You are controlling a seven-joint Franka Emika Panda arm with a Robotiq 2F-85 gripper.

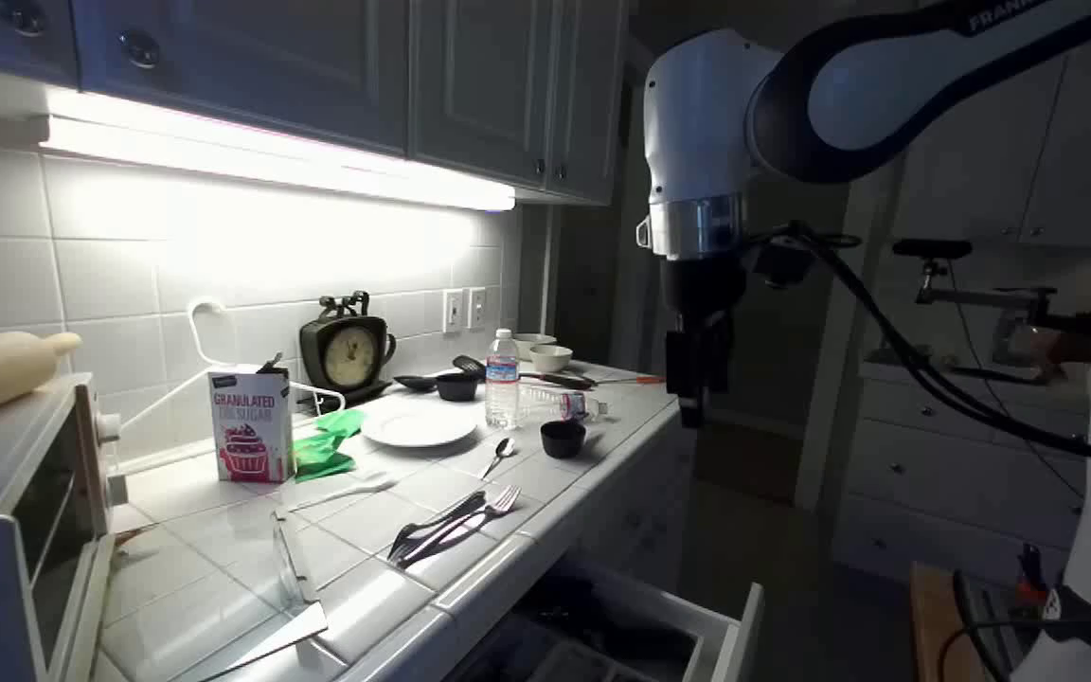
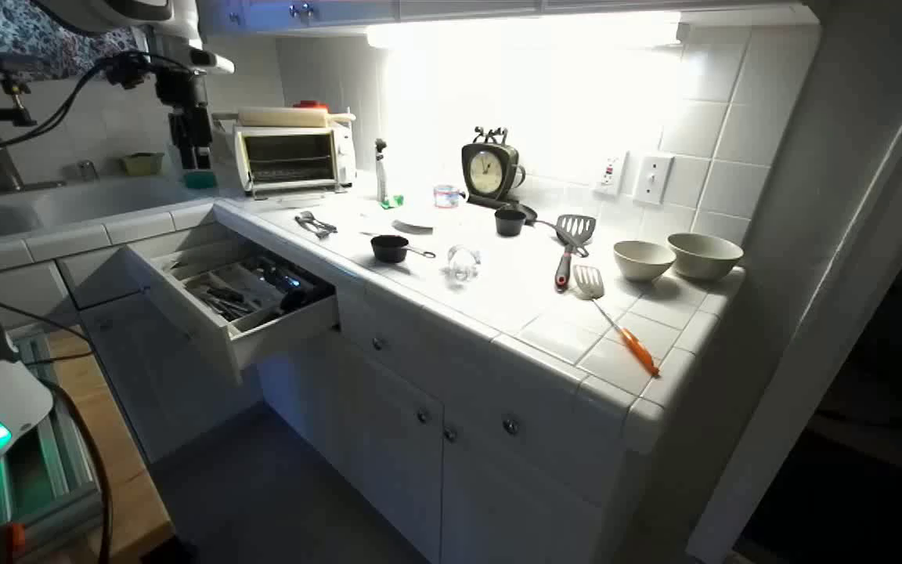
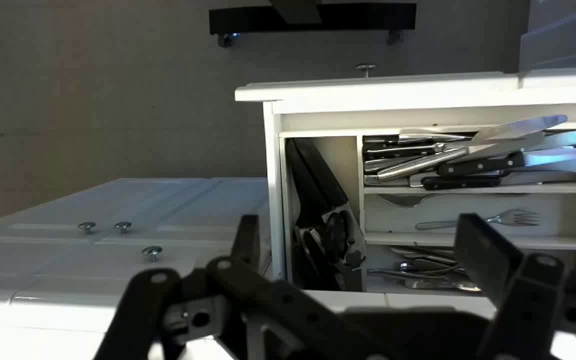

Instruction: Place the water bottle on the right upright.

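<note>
In an exterior view the water bottle [image 1: 568,406] lies just beside the standing bottle [image 1: 502,381], cap [image 1: 601,409] seemingly pointing away; empty, wide-spread jaws hang well apart, on the room side.

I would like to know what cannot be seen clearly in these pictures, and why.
Upright bottle: glare washes out its outline in an exterior view.
Lying bottle: no label can be made out through glare in an exterior view.
Clock: its numbers are too small to read in both exterior views.
Oven: the left edge cuts it off in an exterior view.
Lower cutlery: the end effector covers part of it in the wrist view.
</note>
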